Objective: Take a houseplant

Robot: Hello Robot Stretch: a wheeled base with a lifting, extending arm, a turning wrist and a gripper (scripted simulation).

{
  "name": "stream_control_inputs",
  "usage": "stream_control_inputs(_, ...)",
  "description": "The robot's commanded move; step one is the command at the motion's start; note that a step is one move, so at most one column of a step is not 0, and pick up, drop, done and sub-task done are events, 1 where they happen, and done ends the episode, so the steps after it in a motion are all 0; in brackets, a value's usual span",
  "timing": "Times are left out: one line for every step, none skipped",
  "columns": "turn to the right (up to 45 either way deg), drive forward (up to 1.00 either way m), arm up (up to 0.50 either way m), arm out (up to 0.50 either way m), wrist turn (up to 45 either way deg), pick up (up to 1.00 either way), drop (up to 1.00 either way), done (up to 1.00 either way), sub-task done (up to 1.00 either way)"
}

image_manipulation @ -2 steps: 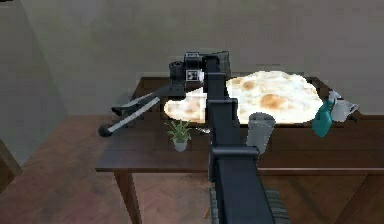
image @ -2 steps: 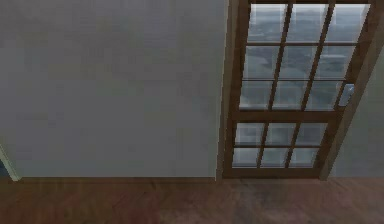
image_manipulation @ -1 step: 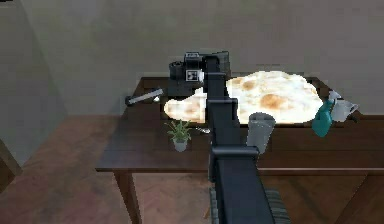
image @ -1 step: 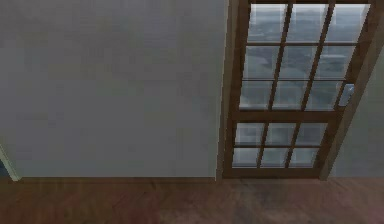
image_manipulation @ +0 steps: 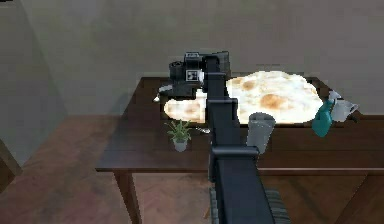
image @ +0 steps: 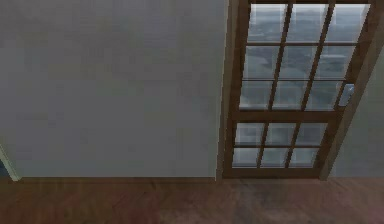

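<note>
This looks like a room in a home. A wooden door [image: 295, 90] with many small glass panes stands in a plain pale wall [image: 110, 90] above a dark wood floor [image: 150, 200]. A dark wooden tabletop [image_manipulation: 150, 125] carries household things: a small potted houseplant [image_manipulation: 179, 133], large pale flatbreads [image_manipulation: 270, 95], a grey cup [image_manipulation: 262, 130] and a teal spray bottle [image_manipulation: 323, 120].

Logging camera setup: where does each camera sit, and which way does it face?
Forward view: on the robot, facing ahead and slightly down at a grey wall, glazed wooden door and wood floor.
Arm side view: on the robot's body, facing sideways over a dark table with a houseplant; the arm shows.
Shared: wall, wood floor.
</note>
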Motion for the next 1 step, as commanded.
stream_control_inputs(0.0,0.0,-0.3,0.0,0.0,0.0,0.0,0.0,0.0)
